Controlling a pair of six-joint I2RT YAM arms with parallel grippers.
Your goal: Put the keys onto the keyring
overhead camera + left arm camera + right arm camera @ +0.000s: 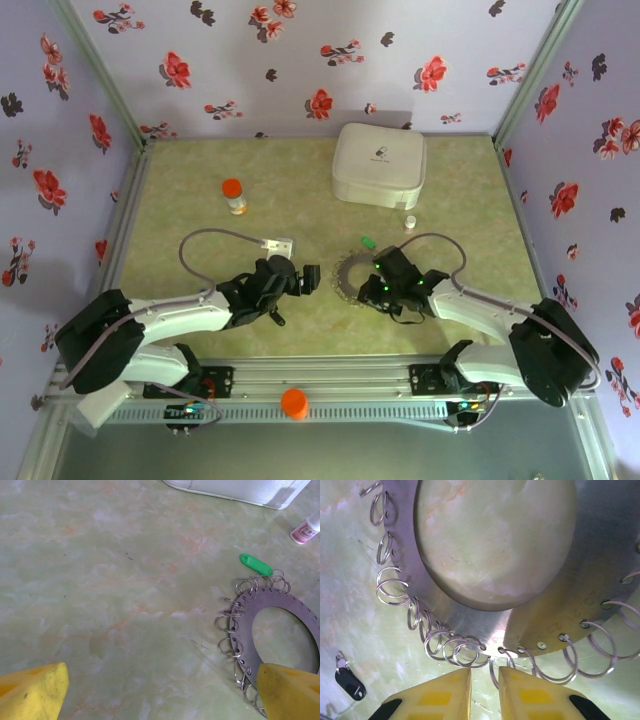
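Observation:
The keyring is a wide flat grey metal ring lying on the table, its rim hung with several small wire split rings. A green-headed key lies just beyond its far edge. A black-headed key lies on the table beside the ring's rim. My left gripper hovers wide open to the left of the keyring, nothing between its fingers. My right gripper is low at the keyring's near rim, jaws a narrow gap apart, with one small split ring standing edge-on in the gap.
A white rounded box sits at the back. An orange-capped bottle stands back left, and a small white bottle near the box. A small white camera sits on the left arm's wrist, at its cable. Flowered walls enclose the table.

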